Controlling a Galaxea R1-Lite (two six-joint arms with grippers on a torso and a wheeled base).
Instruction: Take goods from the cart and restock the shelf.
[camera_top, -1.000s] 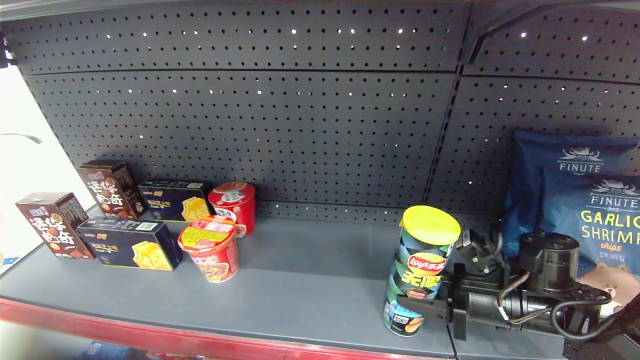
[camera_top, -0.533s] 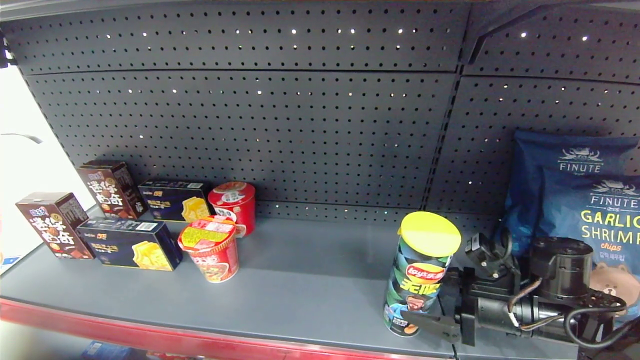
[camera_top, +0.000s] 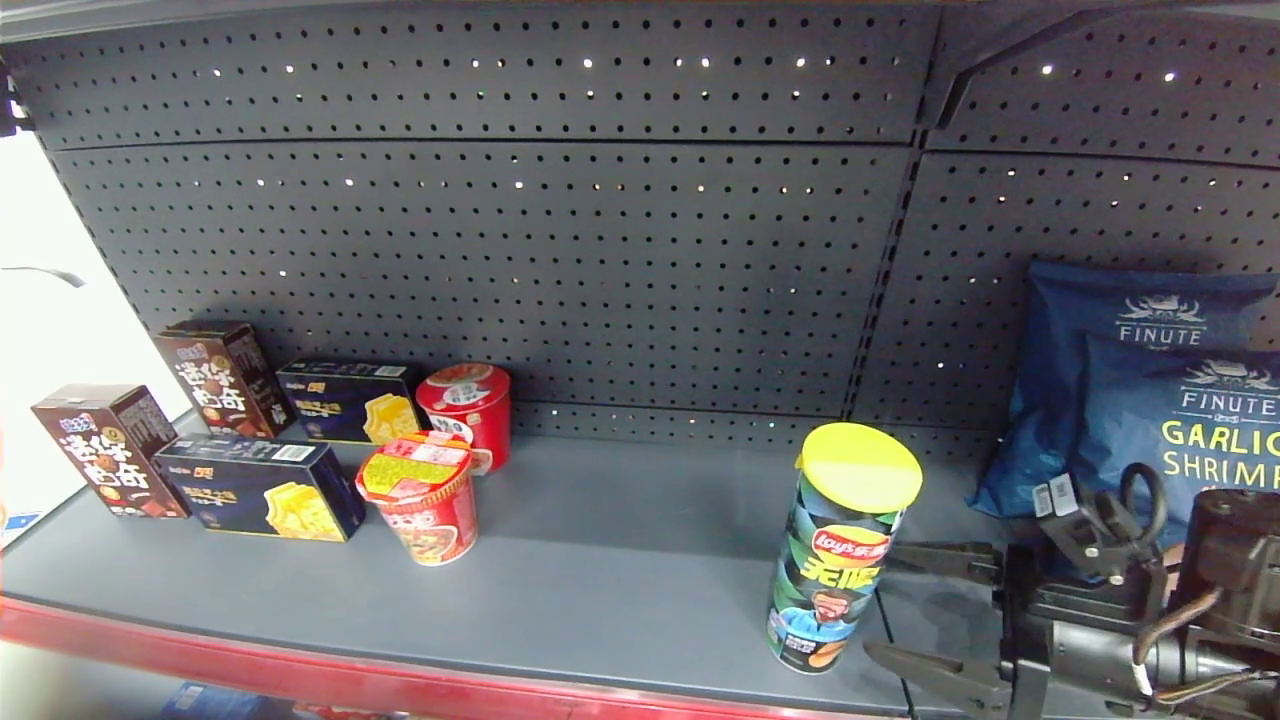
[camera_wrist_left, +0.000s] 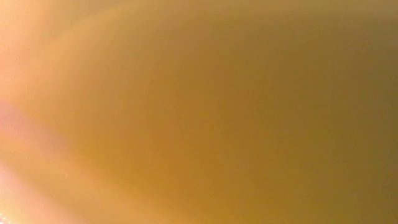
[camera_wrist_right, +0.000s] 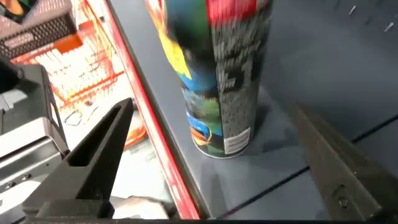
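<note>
Backed off the chip can (camera_top: 838, 560) since before, the right gripper (camera_top: 885, 603) stands spread wide beside it. The can is upright on the shelf (camera_top: 600, 580), with a yellow lid and a green-and-blue label.

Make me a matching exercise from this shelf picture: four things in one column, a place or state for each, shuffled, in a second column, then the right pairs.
Column one:
1. chips can
2. right gripper
3. blue chip bags
4. front noodle cup

Column two:
A. open, clear of the can
B. far right of the shelf, towards the back
C. upright, yellow lid, near the front edge
D. red, on the left part of the shelf

Pairs: 1-C, 2-A, 3-B, 4-D
</note>
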